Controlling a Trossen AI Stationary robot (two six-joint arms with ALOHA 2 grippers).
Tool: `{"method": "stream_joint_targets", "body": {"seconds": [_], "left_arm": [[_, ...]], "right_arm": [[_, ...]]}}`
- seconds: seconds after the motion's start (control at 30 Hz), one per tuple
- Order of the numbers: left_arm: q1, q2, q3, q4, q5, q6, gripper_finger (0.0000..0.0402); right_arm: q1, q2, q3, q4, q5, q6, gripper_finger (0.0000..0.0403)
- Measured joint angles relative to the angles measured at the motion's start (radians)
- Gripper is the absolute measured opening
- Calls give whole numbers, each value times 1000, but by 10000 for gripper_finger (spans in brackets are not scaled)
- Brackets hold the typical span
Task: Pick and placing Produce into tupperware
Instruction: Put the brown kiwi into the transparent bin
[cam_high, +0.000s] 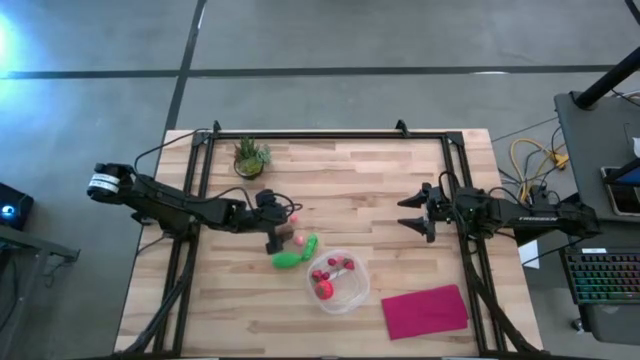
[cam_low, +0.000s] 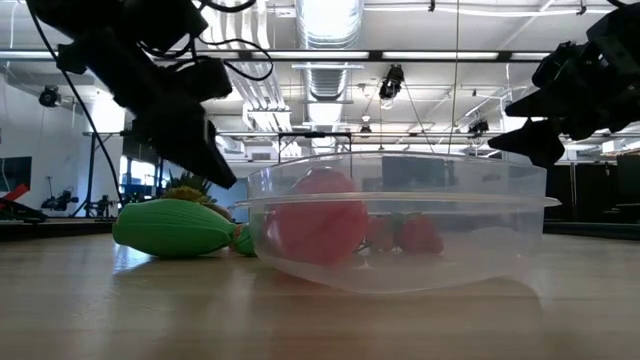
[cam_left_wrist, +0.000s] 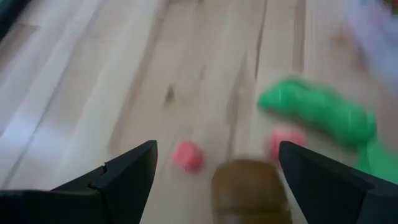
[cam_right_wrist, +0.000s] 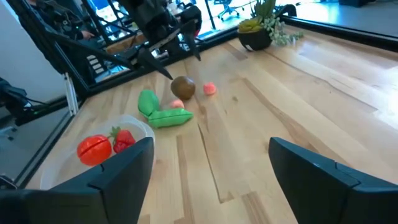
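Spanning most of the high view, the wooden bench carried everything, with the magenta cloth lying flat near its front right corner and a small potted plant near the back left. The right arm waited over the right side, its right tool hanging above bare wood with its fingers apart, well clear of the produce. The left arm reached in from the left, and the left tool hovered above the brown oval, its fingers spread wide to either side of that piece and not yet touching it.

The tupperware sat near the front centre, already holding a red tomato-like piece and a strawberry. Just beside its back left edge lay two green pieces, touching each other. Two tiny pink bits rested on the wood close to the brown oval.

The brown oval looked like a light, hard toy with a smooth, rounded skin, so it would probably roll or squirt out under an off-centre pinch; taking it across its short middle, fingers square to its long axis, seemed safest. The green pieces appeared ribbed and longer, likely easier to hold at mid-length. The pink bits, being so small, would demand a low, precise close.
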Motion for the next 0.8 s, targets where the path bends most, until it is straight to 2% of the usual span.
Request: {"method": "stream_joint_targets", "body": {"seconds": [0.13,0.4,0.6,0.8], "left_arm": [[-4,-1,14,-124,51,-24,320],[-4,-6,205,-483,53,-225,320],[-4,-6,282,-474,48,-169,320],[-19,-6,293,-447,48,-170,320]], "right_arm": [[0,0,0,0,0,0,313],[0,0,0,0,0,0,306],[0,0,0,0,0,0,312],[0,0,1,0,0,0,315]]}}
